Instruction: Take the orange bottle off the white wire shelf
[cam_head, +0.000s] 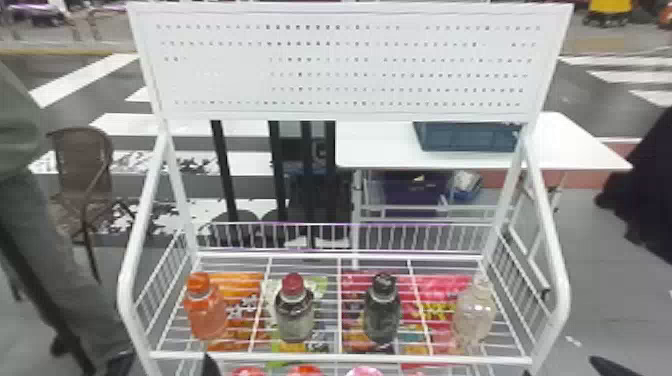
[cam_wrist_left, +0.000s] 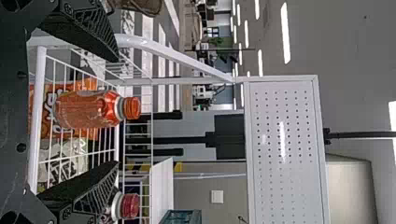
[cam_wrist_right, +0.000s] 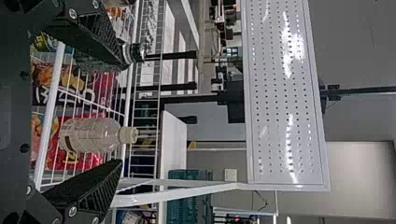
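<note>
At the lower left of the head view's frame, the orange bottle (cam_head: 205, 315) stood upright on the white wire shelf (cam_head: 340, 358), leftmost in a row of four, cap up, just behind the front rail. Nothing was holding it.

Left gripper (cam_wrist_left: 116, 112): fingers wide apart, nothing in the grip. In the left wrist view the bottle sat roughly centred in the gap between the finger lines, but farther off, so not enclosed. Long axis was vertical, fingers one to each flank, so no roll correction looked necessary. Remaining offset was mostly depth: straight forward over the front rail, then close on the body.

Left was clearly the nearer arm. Right gripper (cam_wrist_right: 124, 114) was over at the other end, also spread and empty, facing the clear bottle (cam_wrist_right: 93, 135); no job for it here, in my view.

Watch items, my read: the inner finger lined up close to the red-capped bottle (cam_head: 294, 310), so drift that way could knock it. A low approach could catch the rail. Body looked like smooth plastic, likely to slip or give if pinched badly. Lift should come before pull-out, to get the base over the rail.
</note>
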